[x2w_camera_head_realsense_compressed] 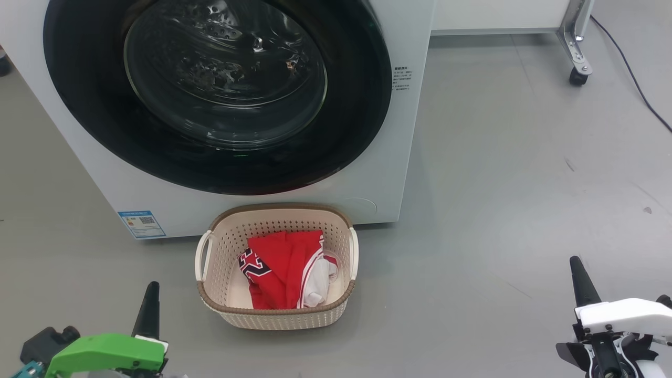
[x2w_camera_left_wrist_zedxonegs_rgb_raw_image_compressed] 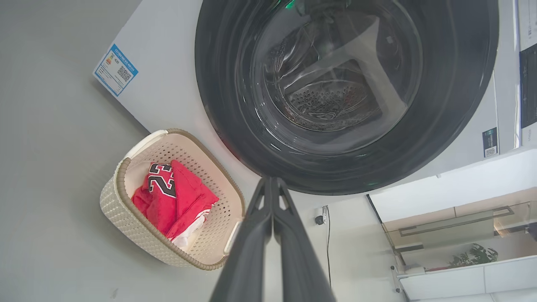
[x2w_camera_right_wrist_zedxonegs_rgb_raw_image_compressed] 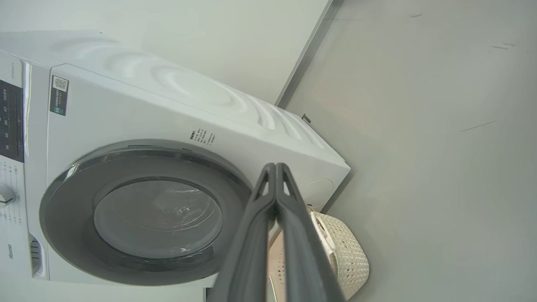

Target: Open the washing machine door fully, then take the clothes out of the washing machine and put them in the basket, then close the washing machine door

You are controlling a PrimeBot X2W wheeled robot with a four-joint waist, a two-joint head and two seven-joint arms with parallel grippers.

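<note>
The washing machine (x2w_camera_head_realsense_compressed: 84, 157) fills the upper left of the head view, and its round black-rimmed door (x2w_camera_head_realsense_compressed: 220, 89) lies flat against the front. The cream basket (x2w_camera_head_realsense_compressed: 276, 313) stands on the floor right before it, holding red clothes (x2w_camera_head_realsense_compressed: 286, 268) with a number print. Low at the left my left gripper (x2w_camera_head_realsense_compressed: 151, 299) is shut and empty, well apart from the basket. My right gripper (x2w_camera_head_realsense_compressed: 577, 273) is shut and empty at the lower right. The left wrist view has the door (x2w_camera_left_wrist_zedxonegs_rgb_raw_image_compressed: 344, 92), the basket (x2w_camera_left_wrist_zedxonegs_rgb_raw_image_compressed: 126, 209), the clothes (x2w_camera_left_wrist_zedxonegs_rgb_raw_image_compressed: 176, 201) and the shut gripper (x2w_camera_left_wrist_zedxonegs_rgb_raw_image_compressed: 271, 182). The right wrist view has the door (x2w_camera_right_wrist_zedxonegs_rgb_raw_image_compressed: 142, 214) and the shut gripper (x2w_camera_right_wrist_zedxonegs_rgb_raw_image_compressed: 276, 167).
A white cabinet on castors (x2w_camera_head_realsense_compressed: 577, 68) stands at the back right, with a dark cable (x2w_camera_head_realsense_compressed: 630, 73) running over the grey floor beside it. Open floor (x2w_camera_head_realsense_compressed: 499, 184) lies right of the machine.
</note>
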